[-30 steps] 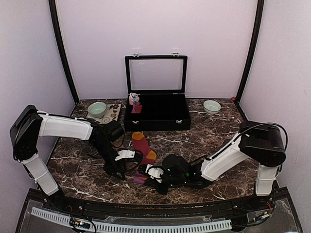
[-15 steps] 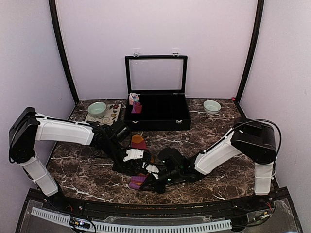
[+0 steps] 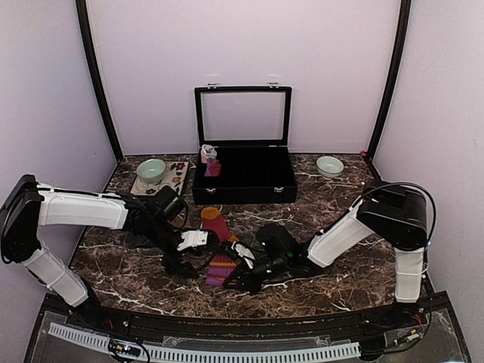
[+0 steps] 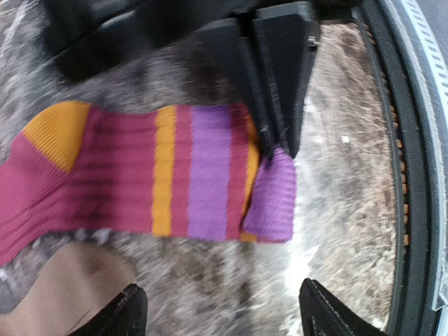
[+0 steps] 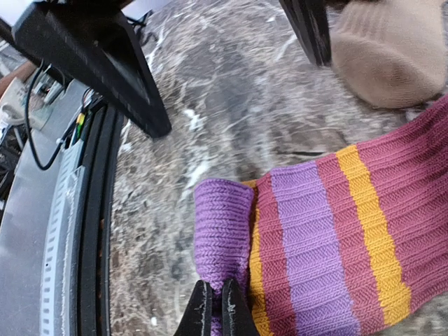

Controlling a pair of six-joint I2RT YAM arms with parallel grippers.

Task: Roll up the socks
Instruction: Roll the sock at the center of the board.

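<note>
The red-maroon sock (image 3: 218, 243) lies flat on the marble, orange toe (image 4: 54, 131) away from the purple-orange striped cuff (image 4: 203, 171). My right gripper (image 5: 215, 309) is shut on the cuff's purple edge (image 5: 222, 224), which is folded up; in the top view this gripper (image 3: 233, 277) sits at the sock's near end. The left gripper (image 4: 227, 316) is open, its fingers (image 4: 126, 311) wide apart just short of the cuff with only bare table between them, left of the sock (image 3: 189, 260). A tan-brown sock (image 5: 392, 52) lies bundled beside the left gripper (image 4: 56, 287).
A black display case (image 3: 242, 185) stands open behind, with a pink and light-blue bundle (image 3: 208, 156) in its left corner. A green bowl (image 3: 151, 170) on a mat is at the back left, a white bowl (image 3: 329, 165) at the back right. The table's front rail (image 4: 420, 140) is close.
The left gripper has opened wide and drawn back off the sock. The sock, partly hidden half a second ago, still lies stretched out flat. The right gripper still pinches the cuff.
</note>
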